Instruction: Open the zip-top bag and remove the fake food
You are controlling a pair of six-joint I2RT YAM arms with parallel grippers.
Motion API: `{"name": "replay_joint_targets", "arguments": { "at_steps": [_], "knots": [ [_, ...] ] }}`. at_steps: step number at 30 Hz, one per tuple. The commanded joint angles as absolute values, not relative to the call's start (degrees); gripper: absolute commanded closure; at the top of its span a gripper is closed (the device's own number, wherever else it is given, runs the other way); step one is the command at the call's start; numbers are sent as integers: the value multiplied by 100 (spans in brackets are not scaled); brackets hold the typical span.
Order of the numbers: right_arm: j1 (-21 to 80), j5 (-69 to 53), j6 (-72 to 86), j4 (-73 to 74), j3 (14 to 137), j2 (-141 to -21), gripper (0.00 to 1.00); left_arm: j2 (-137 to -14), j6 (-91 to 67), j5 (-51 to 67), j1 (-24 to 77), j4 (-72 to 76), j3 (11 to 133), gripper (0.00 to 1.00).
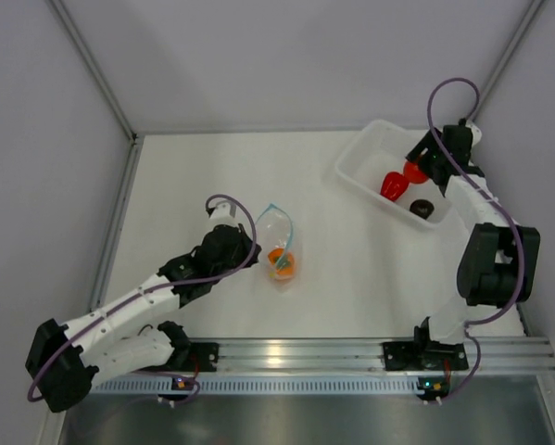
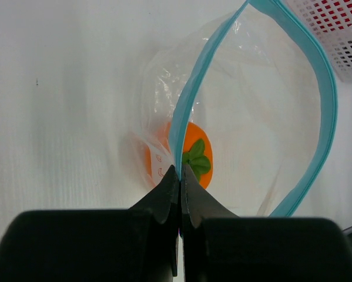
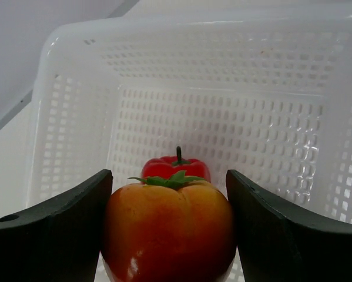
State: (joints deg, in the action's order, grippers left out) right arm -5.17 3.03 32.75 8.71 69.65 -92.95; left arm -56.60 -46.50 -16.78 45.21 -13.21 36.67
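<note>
One zip-top bag (image 1: pixel 277 243) lies near the middle of the tabletop (image 1: pixel 212 167), its light-blue zip strip parted into an open loop so that the mouth gapes. Inside, toward the bag's near end, sits an orange fruit (image 2: pixel 193 154) with a green leafy top, seen through the clear, crinkled plastic. The left hand (image 2: pixel 180 173) is closed narrowly on the bag at one side of the mouth, its two dark fingers (image 2: pixel 158 205) pinching the plastic at one run of the strip, just beside the fruit. Well apart, at the far right of the tabletop, stands a white perforated tray (image 1: pixel 370 148). Within it lie a red pepper (image 1: pixel 394 184) and, nearer the arm bases, a dark round piece (image 1: pixel 422 208), the two apart from each other. The right hand (image 3: pixel 168 194) reaches over the tray and grips a second fruit (image 3: pixel 168 235), orange-red with a green top, a finger pressed to each side; the red pepper shows just behind it. This fruit is held clear of the tray floor.
</note>
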Motion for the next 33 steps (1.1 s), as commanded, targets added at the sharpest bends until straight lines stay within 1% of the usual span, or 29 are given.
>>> {"name": "replay_joint_targets", "arguments": {
  "at_steps": [1, 2, 5, 6, 9, 10, 11, 12, 14, 15, 18, 21, 23, 24, 25, 26, 28, 29, 30, 31, 32, 33],
  "knots": [
    [-589, 975, 2901, 1211, 7636, -9676, 52, -5406, -4316, -1521, 4474, -1591, 3806, 100],
    [-589, 1063, 2779, 1265, 7707, -9772, 52, -5327, -4263, -1486, 4474, -1643, 3814, 100],
    [-589, 1186, 2638, 1389, 7849, -10054, 48, -5186, -4184, -1476, 4474, -1775, 3788, 100],
    [-589, 1230, 2611, 1397, 7857, -10098, 42, -5159, -4157, -1477, 4474, -1801, 3779, 100],
    [-589, 1257, 2523, 1406, 7805, -10073, 32, -5045, -4096, -1415, 4474, -1846, 3744, 100],
    [-589, 1213, 2505, 1406, 7787, -10046, 30, -5010, -4096, -1398, 4465, -1846, 3753, 100],
    [-589, 1126, 2505, 1389, 7761, -10011, 25, -4992, -4096, -1371, 4465, -1846, 3744, 100],
    [-589, 1064, 2505, 1371, 7726, -9959, 16, -4966, -4087, -1328, 4465, -1846, 3744, 100],
    [-589, 880, 2531, 1362, 7717, -9871, 9, -4948, -4078, -1275, 4465, -1846, 3788, 100],
    [-589, 818, 2549, 1354, 7673, -9774, 1, -4948, -4061, -1231, 4465, -1846, 3805, 100],
    [-580, 624, 2610, 1336, 7550, -9528, 1, -4940, -4043, -1143, 4465, -1854, 3850, 100],
    [-519, 808, 2611, 1354, 7375, -9169, 1, -4896, -4043, -1099, 4465, -1846, 3876, 100],
    [-318, 1158, 2445, 1397, 7295, -8940, 1, -4860, -4078, -1151, 4465, -1846, 3885, 100],
    [-195, 1439, 2313, 1432, 7243, -8695, 1, -4860, -4087, -1160, 4465, -1837, 3885, 100],
    [-45, 2198, 2181, 1511, 7216, -8571, 0, -4878, -4096, -1186, 4465, -1854, 3928, 100],
    [513, 2589, 1927, 1538, 7190, -8430, 1, -4904, -4113, -1187, 4465, -1846, 3946, 100],
    [1017, 3301, 1785, 1521, 6979, -7991, 1, -4939, -4131, -1187, 4474, -1837, 3981, 100],
    [1489, 3740, 1889, 1451, 6883, -7833, 0, -4974, -4140, -1195, 4474, -1846, 4016, 100],
    [1668, 3770, 2142, 1442, 6603, -7483, 1, -5009, -4148, -1195, 4474, -1846, 4043, 100],
    [1783, 3536, 2527, 1459, 6409, -7288, 0, -5027, -4166, -1187, 4474, -1837, 4060, 100],
    [1758, 2524, 2914, 1033, 6172, -7086, 1, -5045, -4201, -1178, 4474, -1828, 4121, 100],
    [1723, 2044, 2970, 715, 5657, -6692, 2, -5054, -4236, -1152, 4474, -1828, 4131, 100]
  ]
}}
